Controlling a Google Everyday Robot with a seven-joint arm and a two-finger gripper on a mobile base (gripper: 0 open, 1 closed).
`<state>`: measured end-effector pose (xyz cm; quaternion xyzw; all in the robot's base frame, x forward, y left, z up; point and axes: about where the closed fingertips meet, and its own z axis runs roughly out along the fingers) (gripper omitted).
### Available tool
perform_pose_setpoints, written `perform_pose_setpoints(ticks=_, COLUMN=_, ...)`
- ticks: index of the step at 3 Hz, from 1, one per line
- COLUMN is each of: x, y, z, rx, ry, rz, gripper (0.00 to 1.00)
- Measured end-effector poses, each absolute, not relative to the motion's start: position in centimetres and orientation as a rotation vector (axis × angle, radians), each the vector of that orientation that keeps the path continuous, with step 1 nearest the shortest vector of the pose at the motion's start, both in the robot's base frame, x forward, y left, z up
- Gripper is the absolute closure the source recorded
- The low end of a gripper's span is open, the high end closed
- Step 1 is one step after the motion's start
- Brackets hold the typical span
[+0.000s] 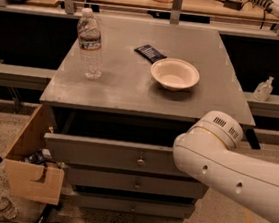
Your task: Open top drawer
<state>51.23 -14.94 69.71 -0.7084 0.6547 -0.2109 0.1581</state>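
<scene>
The top drawer (99,152) is the wide grey front with a small brass knob (141,160) at its centre. It stands forward of the two narrower drawer fronts (121,181) below, with a dark gap between it and the cabinet top. My white arm (224,163) comes in from the lower right, and its rounded joint covers the drawer's right end. My gripper is not in view, either hidden behind the arm or outside the picture.
On the grey cabinet top (122,86) stand a water bottle (89,45), a white bowl (175,73) and a dark flat packet (150,53). A tan cardboard box (29,171) sits on the floor to the left. A sanitiser bottle (263,89) stands on a ledge to the right.
</scene>
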Motion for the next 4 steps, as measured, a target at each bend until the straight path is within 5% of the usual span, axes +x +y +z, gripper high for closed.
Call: perform_pose_setpoints(ticks=4, x=39.0, y=-16.8, z=72.2, rx=-2.143, ry=2.014, rz=-0.505, gripper=1.0)
